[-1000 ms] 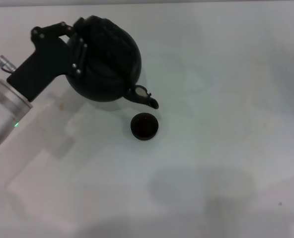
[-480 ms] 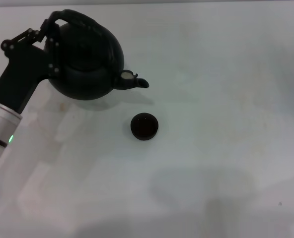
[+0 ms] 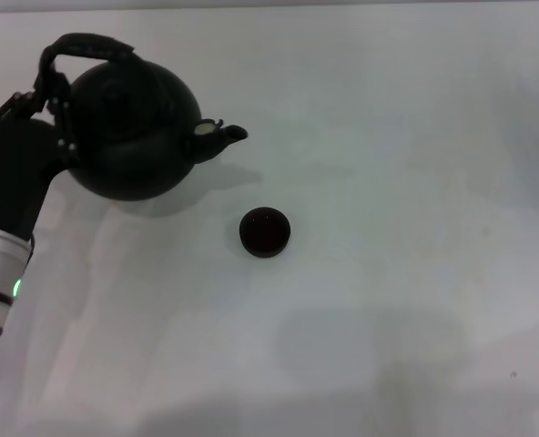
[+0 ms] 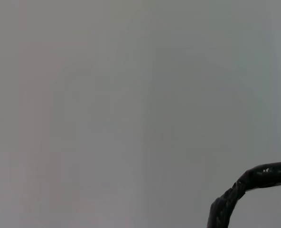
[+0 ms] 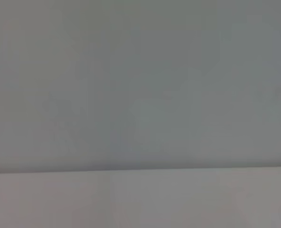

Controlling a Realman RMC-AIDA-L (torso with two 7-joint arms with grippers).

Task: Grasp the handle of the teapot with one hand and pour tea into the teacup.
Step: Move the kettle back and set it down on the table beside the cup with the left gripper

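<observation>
Teapot (image 3: 128, 132) sits at the upper left of the head view, round and matte black, roughly level, with its short spout (image 3: 222, 136) pointing toward frame right. Its arched handle (image 3: 78, 45) rises over the body at the top left; a short dark stretch of that handle (image 4: 247, 187) also shows at the lower right corner of the left wrist view. The left gripper (image 3: 51, 109) is closed on the handle where it comes down at the pot's left side, with the black wrist and silver forearm running down the left edge of the frame. A shadow lies under the pot; whether the base touches the table (image 3: 388, 137) cannot be told.

Teacup (image 3: 265, 231), small, round and dark, stands alone near the centre of the frame, below and to the right of the spout and well apart from it. Nothing lies between spout and cup.

The right gripper is not seen in any view; the right wrist view shows only a plain pale surface.

Against the pictures of a second and half a second ago: the pot was tipped with its spout just above the cup, and has since levelled and moved left and slightly down. The cup has not shifted.
</observation>
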